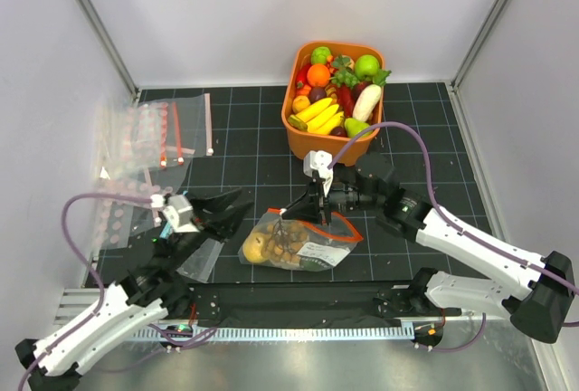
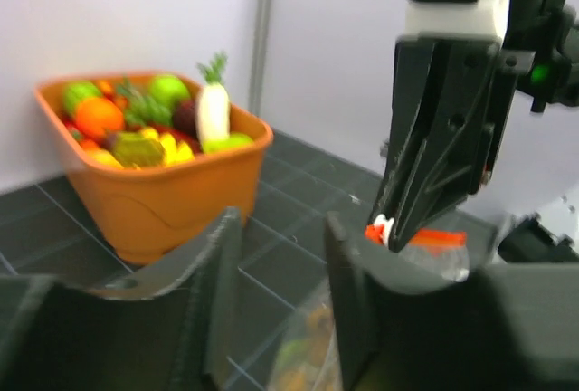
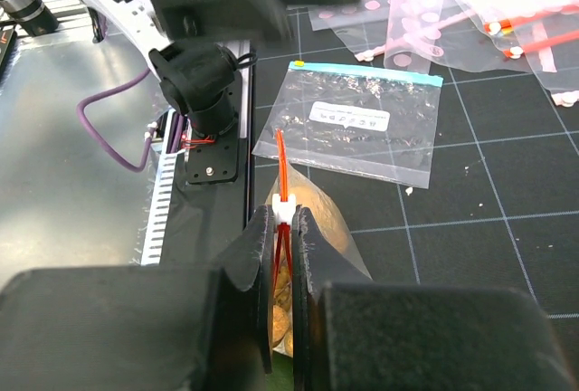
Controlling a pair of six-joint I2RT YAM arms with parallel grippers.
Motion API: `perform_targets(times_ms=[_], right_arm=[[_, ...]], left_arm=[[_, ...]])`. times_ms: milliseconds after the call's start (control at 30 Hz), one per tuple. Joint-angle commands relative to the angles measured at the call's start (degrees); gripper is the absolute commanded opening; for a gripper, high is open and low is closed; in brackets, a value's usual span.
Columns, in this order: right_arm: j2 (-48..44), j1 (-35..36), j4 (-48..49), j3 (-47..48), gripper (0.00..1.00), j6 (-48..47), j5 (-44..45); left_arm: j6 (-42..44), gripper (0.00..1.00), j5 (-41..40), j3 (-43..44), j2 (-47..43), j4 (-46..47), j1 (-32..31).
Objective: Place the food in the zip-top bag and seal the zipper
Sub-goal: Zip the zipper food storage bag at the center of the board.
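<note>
1. White enclosure walls frame a black gridded counter (image 1: 244, 119). At the upper left of the overhead frame lies a loose pile of spare clear bags (image 1: 149, 138) with red strips.
2. Left of centre, the left gripper (image 1: 242, 212) hovers with its jaws spread and nothing between them, pointing toward the middle of the counter. Just below it in the frame lies a flat teal-strip bag (image 3: 353, 124). Its white label (image 3: 348, 116) carries print too small to read.
3. At centre frame, the zip-top bag (image 1: 312, 248) hangs from the right gripper above the counter, bulging with the food (image 1: 267, 244). Yellow and brown pieces show through the film, with a dark green piece at the lower edge. A pale patch on the bag may be its label; the writing on it is too small to read.
4. At the bag's upper edge, the right gripper (image 3: 283, 233) is clamped on the zipper (image 3: 280, 169). Its jaws are pressed together over the red-orange strip at a small white tab (image 3: 283, 213), and the strip stands on edge beyond the grip.
5. Handling, as a judgement: the bag is light, limp, slippery film, and the hard toys inside are likely to roll and pull the mouth askew. The stiffer strip looks like the best place to hold, pinched near one end while the far end is steadied.
6. To the upper right of centre, an orange bin (image 1: 326, 142) heaped with more toy produce stands behind the bag.
</note>
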Motion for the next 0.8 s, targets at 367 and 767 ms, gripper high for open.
perform_targets(times_ms=[367, 767], right_arm=[[-0.22, -0.03, 0.8, 2.58, 0.01, -0.39, -1.88], [0.05, -0.03, 0.8, 2.58, 0.01, -0.21, -1.27]], left_arm=[[-0.66, 0.63, 14.75, 6.57, 17.76, 3.16, -0.18], [-0.93, 0.68, 11.5, 1.12, 6.87, 7.55, -0.1]])
